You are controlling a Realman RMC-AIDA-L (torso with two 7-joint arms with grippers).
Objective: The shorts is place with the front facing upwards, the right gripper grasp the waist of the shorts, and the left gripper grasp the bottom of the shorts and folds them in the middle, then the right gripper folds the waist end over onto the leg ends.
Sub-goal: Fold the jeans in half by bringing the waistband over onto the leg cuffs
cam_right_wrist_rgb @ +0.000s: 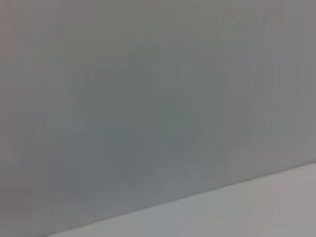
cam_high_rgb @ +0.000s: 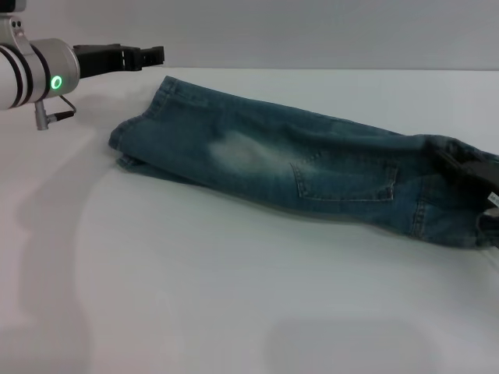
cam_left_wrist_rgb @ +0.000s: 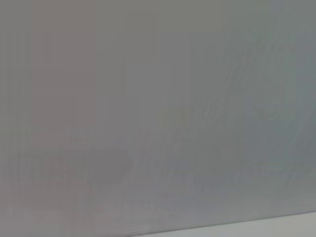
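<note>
**One lengthwise fold in, waist-to-hem fold pending**

One garment on the white table: the blue-green denim shorts with a pale faded thigh patch and a stitched pocket. They lie as a long narrow strip, which I judge to be already folded in the middle along their length. All positions below are taken from the shorts.

- The leg ends, flat and hemmed, form the strip's end toward the robot's left.
- The waist, darker and puckered, forms the opposite end, toward the robot's right.

Handling, my judgement: soft, limp denim, moderately heavy for cloth, not fragile and not slippery. Doubled layers will drape and sag when lifted, and the lower layer may slide off if only the top is pinched. Best hold looks to be the elastic band, through all layers, where the gathered cloth is thickest.

Pincers:
- The right gripper, short dark finger tips, sits at the waist, in contact with the denim. I cannot tell whether it is clamped or apart.
- The left gripper, a black claw on a glossy white arm with a green light, hangs beyond the leg ends, apart from the shorts, holding nothing. I cannot tell for sure whether its fingers are together or apart.

Both wrist views show only plain grey wall and a sliver of table.
</note>
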